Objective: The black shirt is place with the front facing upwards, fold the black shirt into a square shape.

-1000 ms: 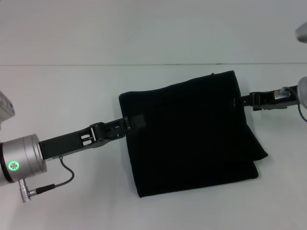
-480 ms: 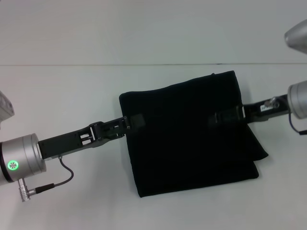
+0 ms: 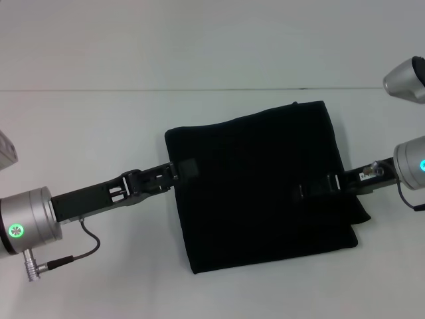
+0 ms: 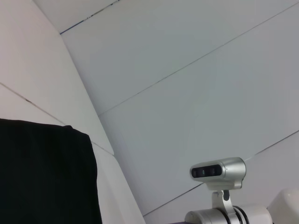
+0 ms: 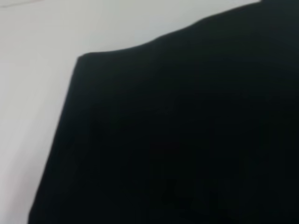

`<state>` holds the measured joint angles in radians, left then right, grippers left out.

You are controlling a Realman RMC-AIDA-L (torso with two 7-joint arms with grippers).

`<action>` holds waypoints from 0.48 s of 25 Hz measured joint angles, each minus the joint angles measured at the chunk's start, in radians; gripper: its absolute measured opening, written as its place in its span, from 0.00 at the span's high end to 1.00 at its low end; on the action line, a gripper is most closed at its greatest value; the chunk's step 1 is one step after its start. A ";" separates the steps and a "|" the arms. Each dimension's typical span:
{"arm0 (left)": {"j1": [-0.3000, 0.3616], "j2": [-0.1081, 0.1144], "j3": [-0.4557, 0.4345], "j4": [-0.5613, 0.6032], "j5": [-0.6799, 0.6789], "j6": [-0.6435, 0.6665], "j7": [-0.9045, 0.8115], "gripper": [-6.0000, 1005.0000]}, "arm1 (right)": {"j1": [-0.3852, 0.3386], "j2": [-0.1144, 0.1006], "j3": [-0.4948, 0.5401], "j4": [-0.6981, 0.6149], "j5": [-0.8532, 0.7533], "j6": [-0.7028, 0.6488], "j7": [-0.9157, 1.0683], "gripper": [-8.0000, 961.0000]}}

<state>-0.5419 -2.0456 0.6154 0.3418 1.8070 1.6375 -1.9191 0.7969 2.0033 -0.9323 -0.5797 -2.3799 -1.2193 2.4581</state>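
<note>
The black shirt [image 3: 262,183], soft matte cloth folded into a rough square, lies flat on the smooth white worktop [image 3: 99,133] between both pincers. The left pincer [image 3: 186,168] and right pincer [image 3: 309,191] each overlap an edge; whether either is apart or together cannot be told.

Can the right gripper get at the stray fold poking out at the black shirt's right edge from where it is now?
Probably yes. The right gripper lies over the black shirt just beside that protruding fold, with nothing between them. The left gripper sits at the opposite edge, out of the way.
</note>
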 joint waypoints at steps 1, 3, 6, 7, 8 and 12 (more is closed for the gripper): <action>0.000 0.000 0.000 0.000 0.000 0.000 0.000 0.31 | -0.001 0.000 0.002 0.000 -0.005 0.003 0.001 0.08; 0.000 -0.001 0.001 0.000 0.000 0.000 0.000 0.31 | -0.002 0.000 0.005 0.000 -0.008 0.005 0.002 0.08; 0.000 -0.001 0.002 0.000 0.000 0.001 0.000 0.31 | -0.008 -0.004 0.018 -0.001 -0.006 0.005 -0.002 0.08; 0.000 -0.001 0.002 0.000 0.000 0.001 0.000 0.31 | -0.011 -0.007 0.024 -0.002 -0.005 0.003 -0.002 0.08; 0.000 -0.001 0.002 -0.001 0.000 0.001 0.000 0.31 | -0.014 -0.008 0.031 -0.005 -0.005 0.002 -0.003 0.08; 0.001 -0.001 0.003 0.000 0.000 0.001 0.000 0.32 | -0.023 -0.010 0.053 -0.008 -0.004 -0.011 -0.008 0.08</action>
<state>-0.5414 -2.0465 0.6183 0.3415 1.8071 1.6383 -1.9190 0.7740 1.9932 -0.8792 -0.5878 -2.3838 -1.2301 2.4505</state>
